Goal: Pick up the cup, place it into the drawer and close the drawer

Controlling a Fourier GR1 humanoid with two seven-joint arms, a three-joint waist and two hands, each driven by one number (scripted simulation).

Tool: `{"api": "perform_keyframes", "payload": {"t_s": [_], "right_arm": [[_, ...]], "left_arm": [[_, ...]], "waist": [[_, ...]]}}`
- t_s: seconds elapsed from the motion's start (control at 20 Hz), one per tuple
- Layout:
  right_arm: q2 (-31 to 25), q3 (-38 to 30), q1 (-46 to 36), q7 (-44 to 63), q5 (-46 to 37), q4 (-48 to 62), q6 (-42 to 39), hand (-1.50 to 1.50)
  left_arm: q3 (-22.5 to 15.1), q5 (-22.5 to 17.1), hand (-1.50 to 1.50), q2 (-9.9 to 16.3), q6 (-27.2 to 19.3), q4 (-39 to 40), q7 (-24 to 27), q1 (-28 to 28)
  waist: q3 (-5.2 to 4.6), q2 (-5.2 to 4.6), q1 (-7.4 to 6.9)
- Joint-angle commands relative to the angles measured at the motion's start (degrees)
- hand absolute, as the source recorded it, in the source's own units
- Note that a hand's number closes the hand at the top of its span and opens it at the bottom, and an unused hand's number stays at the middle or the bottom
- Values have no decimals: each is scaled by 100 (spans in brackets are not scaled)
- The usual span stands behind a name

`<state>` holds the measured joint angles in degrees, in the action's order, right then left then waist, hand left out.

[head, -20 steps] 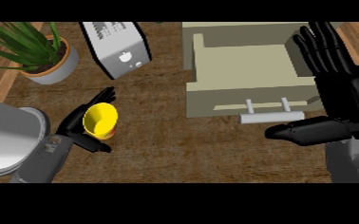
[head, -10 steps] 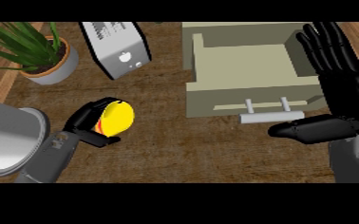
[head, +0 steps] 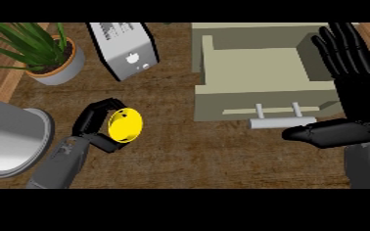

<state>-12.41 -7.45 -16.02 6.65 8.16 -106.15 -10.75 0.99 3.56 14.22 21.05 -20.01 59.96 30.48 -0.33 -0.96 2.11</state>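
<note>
I see the brown desk carrying the open beige drawer at 1 o'clock, nothing inside it. A potted plant sits at 10 o'clock. My right hand rests at 3 o'clock, fingers straight. My left hand at 8 o'clock has its fingers grasping the tilted yellow cup.

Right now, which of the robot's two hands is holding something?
The left hand, low on the left, curls round the yellow cup. The right hand stands open beside the drawer.
</note>
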Motion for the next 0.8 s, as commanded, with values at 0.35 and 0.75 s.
{"api": "perform_keyframes", "payload": {"t_s": [0.35,0.75], "right_arm": [[212,195,171,73,-254,-149,226,-150],[-16,-49,353,250,-83,-397,85,-150]], "left_arm": [[1359,-1212,150,-621,-1083,-338,697,-22],[937,-1180,150,-1059,-1485,-1652,-655,687]], "waist": [[27,93,-178],[39,146,-238]]}}
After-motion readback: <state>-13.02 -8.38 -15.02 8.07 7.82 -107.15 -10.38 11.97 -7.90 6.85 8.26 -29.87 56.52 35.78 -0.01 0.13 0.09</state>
